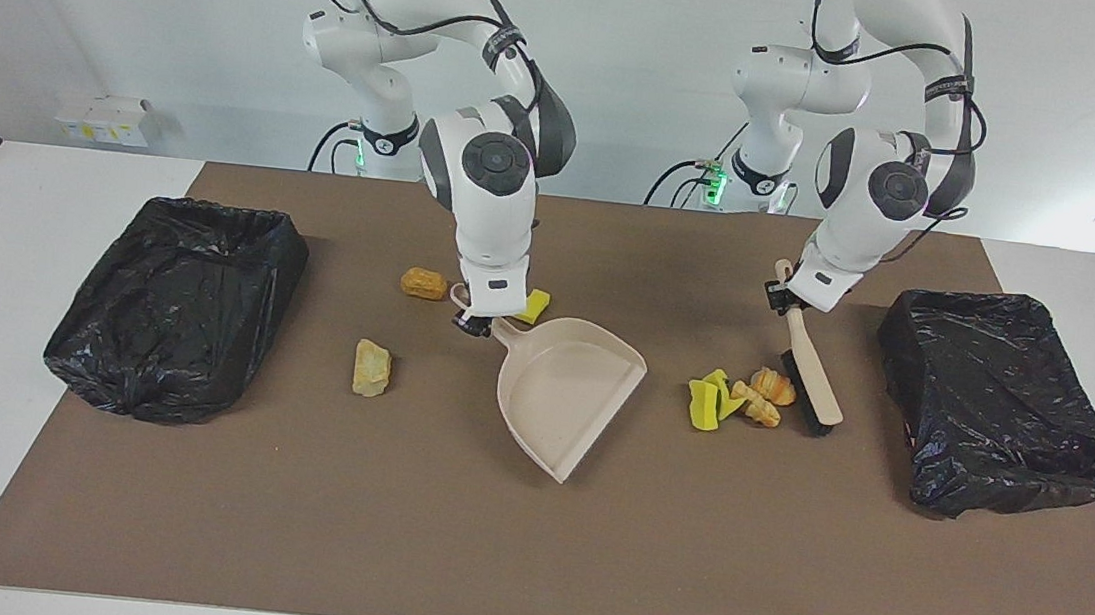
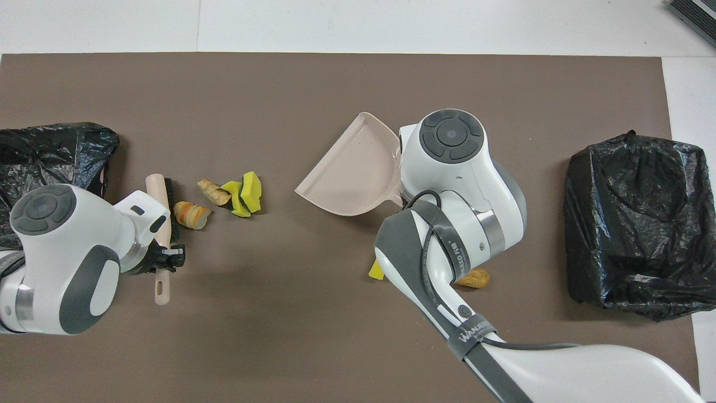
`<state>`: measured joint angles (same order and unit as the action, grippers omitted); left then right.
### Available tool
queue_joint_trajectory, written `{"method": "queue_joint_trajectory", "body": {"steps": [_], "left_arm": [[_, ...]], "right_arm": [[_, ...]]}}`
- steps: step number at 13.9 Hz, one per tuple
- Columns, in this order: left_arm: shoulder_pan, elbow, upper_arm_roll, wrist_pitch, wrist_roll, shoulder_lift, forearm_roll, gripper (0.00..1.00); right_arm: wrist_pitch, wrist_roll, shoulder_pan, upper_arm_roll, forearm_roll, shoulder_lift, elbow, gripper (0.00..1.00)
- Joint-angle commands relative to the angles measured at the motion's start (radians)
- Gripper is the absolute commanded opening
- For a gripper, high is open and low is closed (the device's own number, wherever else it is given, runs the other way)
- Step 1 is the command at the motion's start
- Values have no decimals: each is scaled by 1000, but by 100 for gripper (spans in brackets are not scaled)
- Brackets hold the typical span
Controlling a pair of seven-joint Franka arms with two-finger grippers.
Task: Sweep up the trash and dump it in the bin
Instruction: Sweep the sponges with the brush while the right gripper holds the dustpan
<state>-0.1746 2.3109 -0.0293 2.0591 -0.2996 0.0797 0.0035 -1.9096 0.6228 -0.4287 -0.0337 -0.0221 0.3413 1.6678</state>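
Observation:
My right gripper (image 1: 472, 321) is shut on the handle of the beige dustpan (image 1: 570, 390), which is held a little above the mat with its mouth turned toward the left arm's end. My left gripper (image 1: 778, 295) is shut on the handle of the brush (image 1: 810, 373), whose bristles sit against an orange lump (image 1: 773, 385). That lump belongs to a cluster of trash with a tan piece (image 1: 757, 406) and yellow-green sponge scraps (image 1: 709, 401). Other trash lies near the dustpan handle: a yellow scrap (image 1: 535, 305), an orange lump (image 1: 423, 283) and a tan lump (image 1: 372, 368).
A black-bagged bin (image 1: 171, 306) stands at the right arm's end of the brown mat, and another bin (image 1: 996, 401) at the left arm's end. In the overhead view the right arm covers the tan lump and the dustpan's handle.

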Motion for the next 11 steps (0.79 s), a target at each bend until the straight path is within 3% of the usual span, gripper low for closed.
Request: {"method": "queue_joint_trajectory", "body": {"steps": [1, 5, 11], "left_arm": [[-54, 21, 9, 55, -16, 12, -39, 0], [-141, 19, 9, 119, -21, -29, -63, 0], [-300, 18, 8, 231, -13, -49, -158, 0]], "right_arm": [[-48, 148, -4, -9, -45, 19, 20, 0], [-137, 365, 4, -9, -102, 30, 41, 0], [-167, 341, -31, -9, -108, 62, 41, 0]]}}
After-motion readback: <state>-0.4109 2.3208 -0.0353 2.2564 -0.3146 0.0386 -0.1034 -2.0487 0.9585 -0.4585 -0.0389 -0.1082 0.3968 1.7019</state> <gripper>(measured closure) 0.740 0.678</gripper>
